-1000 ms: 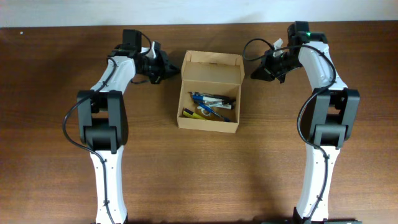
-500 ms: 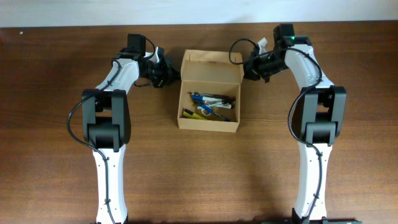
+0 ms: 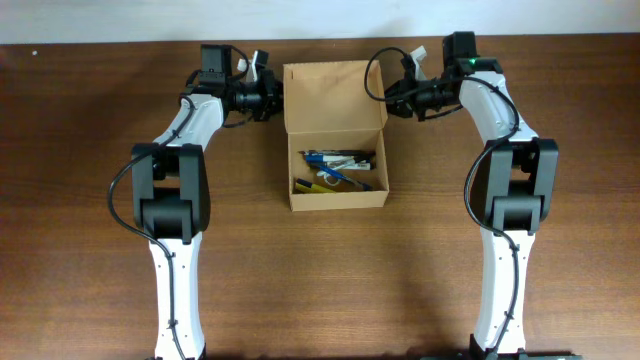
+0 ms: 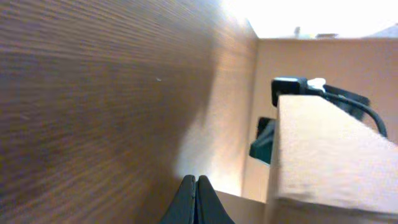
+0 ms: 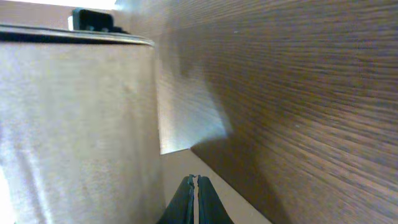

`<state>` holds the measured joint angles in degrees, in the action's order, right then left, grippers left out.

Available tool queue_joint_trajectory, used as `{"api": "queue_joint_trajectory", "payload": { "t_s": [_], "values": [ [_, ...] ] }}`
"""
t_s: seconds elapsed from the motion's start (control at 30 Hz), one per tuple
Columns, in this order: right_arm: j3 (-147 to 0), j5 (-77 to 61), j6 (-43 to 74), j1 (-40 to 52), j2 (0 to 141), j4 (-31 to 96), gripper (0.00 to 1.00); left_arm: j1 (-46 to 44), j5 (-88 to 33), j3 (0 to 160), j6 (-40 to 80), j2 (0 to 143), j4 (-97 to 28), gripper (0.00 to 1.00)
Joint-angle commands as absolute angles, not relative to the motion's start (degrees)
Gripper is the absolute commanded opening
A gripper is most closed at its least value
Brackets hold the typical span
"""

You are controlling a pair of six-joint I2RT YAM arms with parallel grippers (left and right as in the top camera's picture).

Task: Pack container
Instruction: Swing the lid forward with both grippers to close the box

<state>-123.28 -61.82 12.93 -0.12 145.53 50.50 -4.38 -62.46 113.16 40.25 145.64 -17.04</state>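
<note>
With both sets of fingers pressed together and nothing pinched between them, the left gripper (image 3: 273,95) and the right gripper (image 3: 391,97) sit just beside the two side edges of the hinged lid flap (image 3: 335,95). Whether either tip touches the cardboard cannot be told from above or from the wrist views. The flap belongs to the small rectangular tan-brown cardboard container (image 3: 338,204), which lies at the middle of the brown wooden table (image 3: 80,200), toward its far side. The flap stands open on the far end, and a cluster of blue, black and yellow pens (image 3: 335,168) lies inside.

Judging by this, the step in hand is folding the flap over the filled box. To do it well, both closed tips should come in behind the flap together and sweep it toward the near side at an even pace (one side leading would twist the lid or turn the light box). The pens look low enough, though a raised one could hold the flap up.
</note>
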Motion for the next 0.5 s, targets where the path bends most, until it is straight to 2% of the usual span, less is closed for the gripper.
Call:
{"api": "queue_joint_trajectory", "payload": {
  "t_s": [0.0, 0.47],
  "values": [
    [-123.11, -65.49, 8.21, -0.43, 144.88, 51.0, 0.04, -4.25, -67.72, 114.69, 41.39, 146.34, -16.73, 0.02],
    [-123.83, -50.61, -4.19, -0.36, 132.7, 62.74, 0.04, -5.41, -69.17, 117.19, 36.56, 140.27, -20.36, 0.01]
  ]
}}
